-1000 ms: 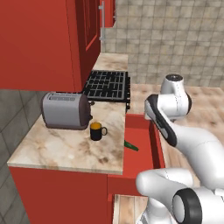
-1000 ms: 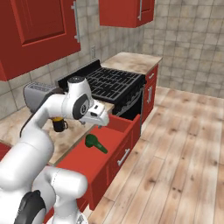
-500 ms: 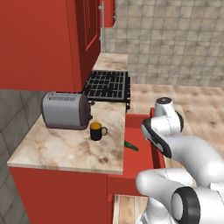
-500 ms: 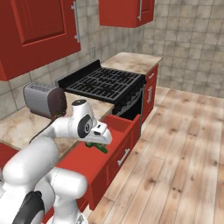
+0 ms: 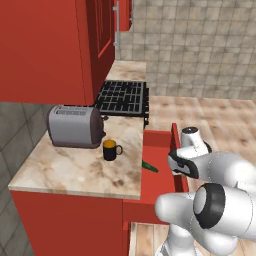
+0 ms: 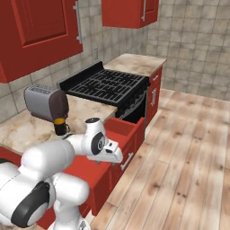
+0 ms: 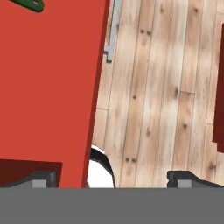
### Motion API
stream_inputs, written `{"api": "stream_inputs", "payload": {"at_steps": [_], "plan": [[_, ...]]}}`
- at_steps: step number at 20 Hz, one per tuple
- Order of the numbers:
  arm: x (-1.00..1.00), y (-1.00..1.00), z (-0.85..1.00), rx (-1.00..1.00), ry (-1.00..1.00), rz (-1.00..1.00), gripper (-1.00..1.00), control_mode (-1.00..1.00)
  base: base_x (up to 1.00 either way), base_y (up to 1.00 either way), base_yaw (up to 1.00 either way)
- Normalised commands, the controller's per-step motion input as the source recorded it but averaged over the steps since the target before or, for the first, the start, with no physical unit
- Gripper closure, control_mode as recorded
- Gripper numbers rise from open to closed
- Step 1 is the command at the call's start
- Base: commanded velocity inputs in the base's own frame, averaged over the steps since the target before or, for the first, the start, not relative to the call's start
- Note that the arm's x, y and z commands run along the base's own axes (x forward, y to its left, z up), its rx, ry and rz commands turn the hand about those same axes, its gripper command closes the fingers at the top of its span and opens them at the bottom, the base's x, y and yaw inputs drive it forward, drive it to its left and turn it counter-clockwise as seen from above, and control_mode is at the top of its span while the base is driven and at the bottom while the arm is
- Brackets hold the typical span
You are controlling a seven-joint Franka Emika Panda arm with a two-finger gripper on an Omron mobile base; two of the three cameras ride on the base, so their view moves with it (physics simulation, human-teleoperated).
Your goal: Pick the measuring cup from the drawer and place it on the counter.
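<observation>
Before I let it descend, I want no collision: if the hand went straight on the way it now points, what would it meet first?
Probably the drawer, at its front edge: the hand straddles it, wooden floor beyond. The measuring cup lies off to the side. Depth is unclear.

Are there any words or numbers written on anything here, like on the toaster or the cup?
None. No words, numbers or signs can be read anywhere.
The silver box-shaped toaster is plain.
The black mug with orange inside is plain.
The wide red box drawer has a blank front.
The small dark green measuring cup is too small to show any marks.
</observation>
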Motion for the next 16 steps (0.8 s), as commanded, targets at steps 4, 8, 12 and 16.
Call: {"api": "stream_inputs", "payload": {"at_steps": [4, 8, 12, 16], "plan": [[0.01, -0.01, -0.45, 0.00, 0.11, 0.00, -1.00, -1.00, 0.00, 0.00, 0.00], [0.03, 0.00, -0.29, 0.00, 0.08, 0.00, -1.00, -1.00, 0.00, 0.00, 0.00], [0.05, 0.00, -0.16, 0.02, 0.01, 0.00, -1.00, -1.00, 0.00, 0.00, 0.00], [0.18, 0.00, -0.29, 0.00, 0.01, 0.00, -1.00, -1.00, 0.00, 0.00, 0.00]]}}
